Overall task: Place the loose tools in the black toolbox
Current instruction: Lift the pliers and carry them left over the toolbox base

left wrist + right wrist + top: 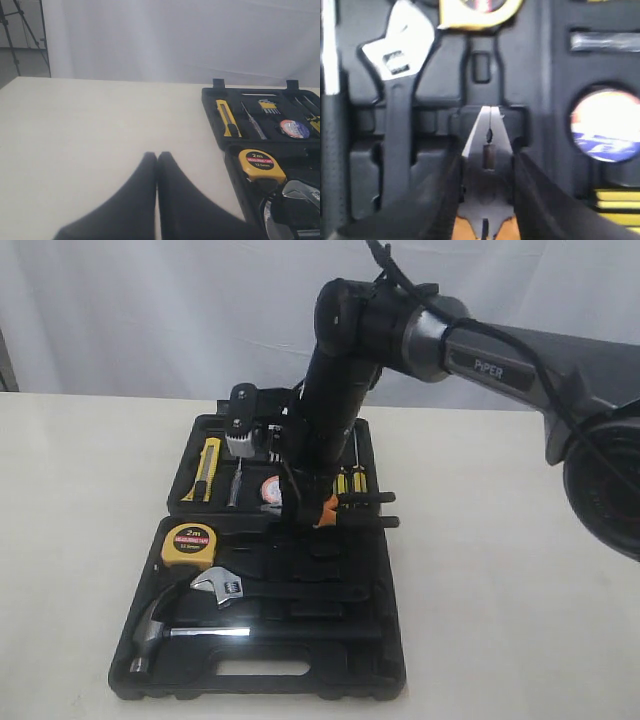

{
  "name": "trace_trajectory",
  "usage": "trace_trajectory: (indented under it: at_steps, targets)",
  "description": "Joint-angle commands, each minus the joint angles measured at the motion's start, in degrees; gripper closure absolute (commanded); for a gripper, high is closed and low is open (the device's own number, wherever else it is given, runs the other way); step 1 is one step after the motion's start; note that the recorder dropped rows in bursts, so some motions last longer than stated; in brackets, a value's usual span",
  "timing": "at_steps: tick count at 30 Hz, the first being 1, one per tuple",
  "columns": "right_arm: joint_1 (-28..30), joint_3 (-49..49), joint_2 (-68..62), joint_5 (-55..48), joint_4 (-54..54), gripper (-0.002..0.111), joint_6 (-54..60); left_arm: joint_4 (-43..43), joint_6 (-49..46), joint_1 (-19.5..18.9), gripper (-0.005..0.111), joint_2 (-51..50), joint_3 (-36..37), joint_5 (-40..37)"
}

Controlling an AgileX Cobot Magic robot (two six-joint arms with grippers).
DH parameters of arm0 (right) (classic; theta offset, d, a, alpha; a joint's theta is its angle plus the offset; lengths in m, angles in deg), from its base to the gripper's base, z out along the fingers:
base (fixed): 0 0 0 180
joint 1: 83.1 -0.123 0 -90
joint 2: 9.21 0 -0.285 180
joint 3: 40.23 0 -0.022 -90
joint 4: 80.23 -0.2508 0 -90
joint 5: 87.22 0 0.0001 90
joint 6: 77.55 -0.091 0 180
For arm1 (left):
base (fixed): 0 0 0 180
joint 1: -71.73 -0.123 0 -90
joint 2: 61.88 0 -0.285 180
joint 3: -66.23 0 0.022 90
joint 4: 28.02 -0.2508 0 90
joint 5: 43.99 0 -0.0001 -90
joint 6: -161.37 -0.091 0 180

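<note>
Clock directions are read from the centre of the case, with six o'clock nearest me.

A cream table [80,540] has wide bare room at three and nine o'clock. A black toolbox [380,680] lies open and flat on it. Its front edge sits close to the table's near side.

At six o'clock a slot handle [262,668] is cut through the moulded plastic rim. Just behind it, toward seven, a steel hammer [160,625] lies in its recess, with a silver wrench [222,585] next to it. At nine o'clock a yellow tape measure [192,543], rounded and marked "2m", sits in its pocket.

At the centre, over the hinge line, the right gripper [487,167] is closed partway around the metal head of the pliers [327,510]. A dark finger presses each side. The pliers' closed nose points at an empty recess beside the wrench. I cannot tell whether it touches. The orange-and-black handles stick out toward three o'clock.

In the far half, a yellow-and-black utility knife [206,470] lies at eleven. A tape roll [271,490] with a white, red and blue label is at twelve, and slim screwdrivers [348,480] stand at one.

The left gripper [157,162] hangs over bare tabletop clear of the case. Its smooth black fingers are pressed together and hold nothing.

A white curtain [150,310] closes off the far side.
</note>
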Motion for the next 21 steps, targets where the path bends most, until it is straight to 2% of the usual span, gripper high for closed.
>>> trace_trajectory:
  at_steps: [1, 10, 13, 21]
  targets:
    - [-0.4, 1.8, 1.5, -0.2, -0.4, 0.109, 5.2, 0.1, 0.0, 0.1, 0.107, 0.2, 0.1, 0.0]
    - [-2.1, 1.8, 0.0, -0.2, -4.1, 0.109, 10.8, 0.1, 0.0, 0.1, 0.107, 0.2, 0.1, 0.0]
    - [-2.7, 1.7, -1.5, -0.2, -3.8, 0.109, 9.7, 0.1, 0.0, 0.1, 0.107, 0.2, 0.1, 0.0]
    - [-3.3, 1.7, -3.1, 6.9, -4.5, 0.109, 9.6, 0.1, 0.0, 0.1, 0.107, 0.2, 0.1, 0.0]
